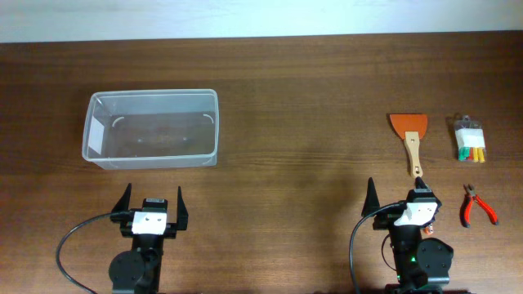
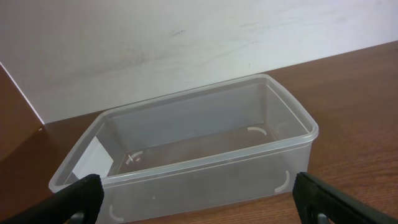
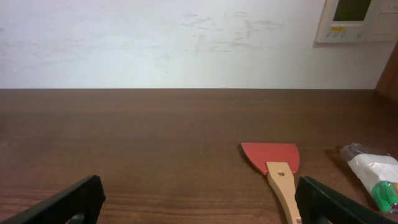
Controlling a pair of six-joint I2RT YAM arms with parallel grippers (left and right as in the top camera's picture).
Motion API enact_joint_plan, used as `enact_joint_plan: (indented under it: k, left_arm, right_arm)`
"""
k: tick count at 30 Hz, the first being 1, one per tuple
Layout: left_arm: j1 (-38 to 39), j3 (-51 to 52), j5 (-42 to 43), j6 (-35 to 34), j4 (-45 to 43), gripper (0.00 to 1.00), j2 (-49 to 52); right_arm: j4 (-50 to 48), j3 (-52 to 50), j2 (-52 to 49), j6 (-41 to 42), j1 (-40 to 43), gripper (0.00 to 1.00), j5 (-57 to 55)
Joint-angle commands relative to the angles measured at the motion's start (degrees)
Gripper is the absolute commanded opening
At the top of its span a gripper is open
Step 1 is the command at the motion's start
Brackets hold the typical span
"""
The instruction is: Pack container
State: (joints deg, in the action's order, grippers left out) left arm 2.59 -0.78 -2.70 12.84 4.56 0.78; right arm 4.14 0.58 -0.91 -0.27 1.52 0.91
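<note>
The container [image 1: 152,128] is a clear, shallow rectangular bin on the left of the table, and nothing shows inside it [image 2: 186,149]. My left gripper [image 1: 152,201] sits just in front of it, open and holding nothing [image 2: 199,205]. On the right lie a red scraper with a wooden handle [image 1: 410,135], a small clear bag with coloured pieces [image 1: 469,140] and red-handled pliers [image 1: 476,206]. My right gripper [image 1: 400,199] is open and bare [image 3: 199,205], just in front of the scraper's handle end [image 3: 283,183].
A white wall runs along the table's far edge [image 1: 261,37]. Dark wood tabletop [image 1: 302,122] separates the bin from the tools. A wall panel [image 3: 354,18] hangs at the upper right of the right wrist view.
</note>
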Motion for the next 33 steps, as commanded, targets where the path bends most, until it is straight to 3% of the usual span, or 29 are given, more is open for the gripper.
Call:
enact_joint_plan:
  k: [1, 14, 25, 33]
  left_arm:
    - [-0.3, 0.2, 1.0, 0.1, 0.1, 0.99, -0.4]
    - [-0.3, 0.2, 1.0, 0.1, 0.1, 0.99, -0.4]
    - [-0.3, 0.2, 1.0, 0.1, 0.1, 0.99, -0.4]
    - [-0.3, 0.2, 1.0, 0.1, 0.1, 0.99, -0.4]
  right_arm:
    - [0.4, -0.3, 0.5, -0.3, 0.4, 0.99, -0.5]
    - [-0.9, -0.3, 0.5, 0.3, 0.4, 0.99, 3.5]
    - [-1.4, -0.3, 0.5, 0.4, 0.4, 0.99, 23.8]
    - [-1.4, -0.3, 0.4, 2.9, 0.4, 0.99, 26.9]
